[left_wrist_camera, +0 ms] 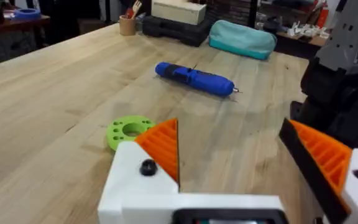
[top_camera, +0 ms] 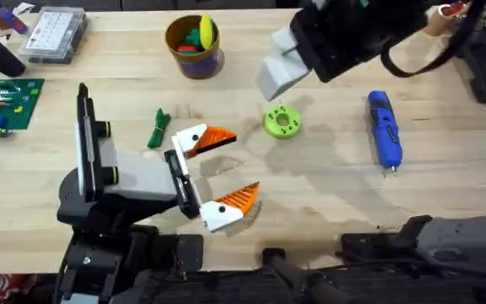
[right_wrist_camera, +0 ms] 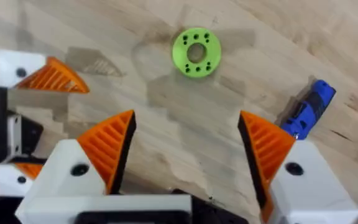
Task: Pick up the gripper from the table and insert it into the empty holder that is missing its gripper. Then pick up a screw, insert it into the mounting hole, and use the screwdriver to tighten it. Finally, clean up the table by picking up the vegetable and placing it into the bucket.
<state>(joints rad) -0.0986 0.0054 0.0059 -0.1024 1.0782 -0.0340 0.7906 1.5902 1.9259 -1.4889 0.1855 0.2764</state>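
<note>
The pale wooden plank table (top_camera: 327,181) carries everything. The left arm's white gripper with orange ribbed pads (top_camera: 218,173) lies low at the near middle, fingers spread wide with nothing between them. The right arm's gripper (right_wrist_camera: 188,149) hangs above the table's centre, its fingers also set wide and empty.

The bright blue pen-shaped electric screwdriver (top_camera: 384,128) lies flat on the right side, long axis running away from the arms' bases, its short metal bit pointing back toward the near edge. The round yellow-orange bucket with a purple lower band (top_camera: 193,46) stands upright at the far middle with coloured toys inside. The lime-green round ring with holes (top_camera: 282,121) lies flat between the bucket and the screwdriver, apart from both. The small dark green leafy vegetable (top_camera: 158,128) lies just beside the left gripper's far finger, long axis roughly front to back.

A clear plastic compartment box (top_camera: 53,34) and a green circuit board (top_camera: 5,105) sit at the far left; a teal pouch (left_wrist_camera: 242,39) lies beyond the screwdriver.
</note>
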